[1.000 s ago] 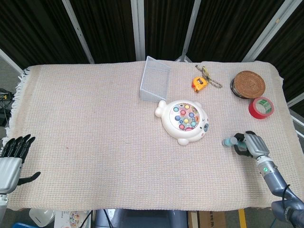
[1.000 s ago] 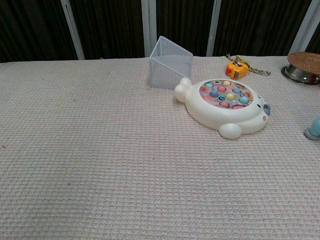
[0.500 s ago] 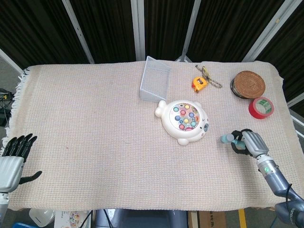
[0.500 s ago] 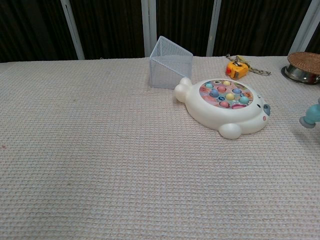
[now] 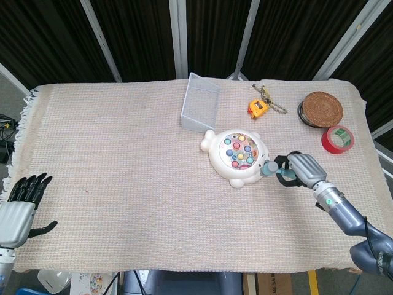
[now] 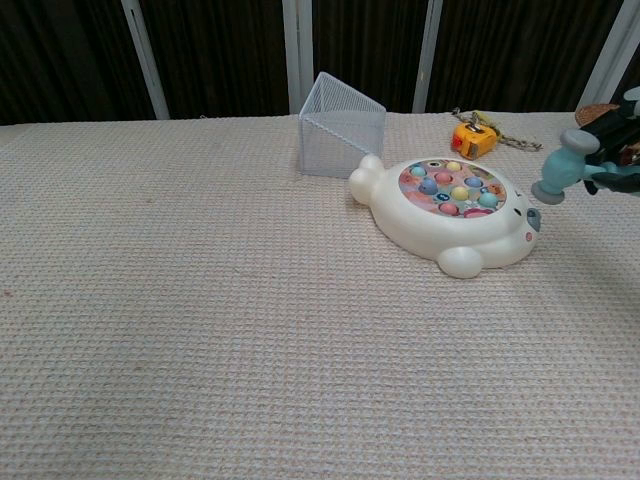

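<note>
My right hand [image 5: 302,169] grips a small teal toy hammer [image 6: 562,166], raised off the cloth just right of the white seal-shaped whack-a-mole game [image 5: 238,156]. The hammer's grey head [image 5: 269,168] hovers beside the toy's right edge; in the chest view the hammer and fingers [image 6: 618,128] show at the right border. The game's top has several coloured round buttons [image 6: 452,187]. My left hand [image 5: 19,206] hangs open off the table's near left corner, fingers spread, touching nothing.
A clear mesh box [image 5: 201,109] lies tipped behind the game. An orange tape measure with a chain [image 5: 258,107], a woven coaster on a metal bowl [image 5: 321,107] and a red tape roll [image 5: 338,139] sit at the back right. A beige woven cloth [image 5: 123,166] covers the table.
My right hand has lifted the hammer off the cloth and carried it left toward the whack-a-mole game. The left hand has barely shifted.
</note>
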### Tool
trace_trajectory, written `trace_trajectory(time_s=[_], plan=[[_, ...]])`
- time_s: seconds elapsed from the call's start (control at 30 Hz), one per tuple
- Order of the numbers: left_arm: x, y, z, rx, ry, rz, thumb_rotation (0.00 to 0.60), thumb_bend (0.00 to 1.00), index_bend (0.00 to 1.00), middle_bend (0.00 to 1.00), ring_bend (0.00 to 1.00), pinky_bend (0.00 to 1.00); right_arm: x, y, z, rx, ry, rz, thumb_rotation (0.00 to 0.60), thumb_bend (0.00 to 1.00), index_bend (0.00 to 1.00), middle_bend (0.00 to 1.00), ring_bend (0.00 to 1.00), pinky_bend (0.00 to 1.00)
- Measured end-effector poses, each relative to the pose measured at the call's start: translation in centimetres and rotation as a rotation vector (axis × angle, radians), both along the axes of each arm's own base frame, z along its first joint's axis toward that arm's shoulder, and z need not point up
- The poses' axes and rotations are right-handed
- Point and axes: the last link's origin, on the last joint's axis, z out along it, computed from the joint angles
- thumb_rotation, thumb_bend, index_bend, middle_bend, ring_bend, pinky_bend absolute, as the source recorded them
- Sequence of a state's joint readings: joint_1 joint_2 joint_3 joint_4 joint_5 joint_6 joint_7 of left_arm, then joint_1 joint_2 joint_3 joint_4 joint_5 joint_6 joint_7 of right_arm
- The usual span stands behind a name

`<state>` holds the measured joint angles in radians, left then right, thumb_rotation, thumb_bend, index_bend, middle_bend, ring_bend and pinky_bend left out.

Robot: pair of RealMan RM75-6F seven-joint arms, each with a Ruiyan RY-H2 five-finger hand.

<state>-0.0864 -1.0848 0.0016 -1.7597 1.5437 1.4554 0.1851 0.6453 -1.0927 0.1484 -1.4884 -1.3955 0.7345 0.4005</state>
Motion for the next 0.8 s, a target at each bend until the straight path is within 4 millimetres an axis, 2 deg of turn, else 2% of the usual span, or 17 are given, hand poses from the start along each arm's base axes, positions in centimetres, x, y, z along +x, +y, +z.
trace_trajectory(time_s=[0.23, 0.6, 0.8], plan=[[-0.3, 0.2, -0.1, -0.009, -0.001, 0.011, 0.600, 0.05, 0.00, 0.00, 0.00, 0.00, 2.2, -2.1, -1.1, 0.044, 0.039, -0.003, 0.600, 0.80, 0.83, 0.72, 0.53, 0.25], [-0.5, 0.4, -0.2, -0.012, -0.004, 0.018, 0.600, 0.05, 0.00, 0.00, 0.00, 0.00, 3.2, -5.0, -1.9, 0.051, 0.088, -0.053, 0.600, 0.80, 0.83, 0.72, 0.54, 0.29], [-0.5, 0.5, -0.3, -0.015, -0.004, 0.017, 0.600, 0.05, 0.00, 0.00, 0.00, 0.00, 3.8, -5.8, -2.1, 0.047, 0.110, -0.064, 0.600, 0.80, 0.83, 0.72, 0.54, 0.30]])
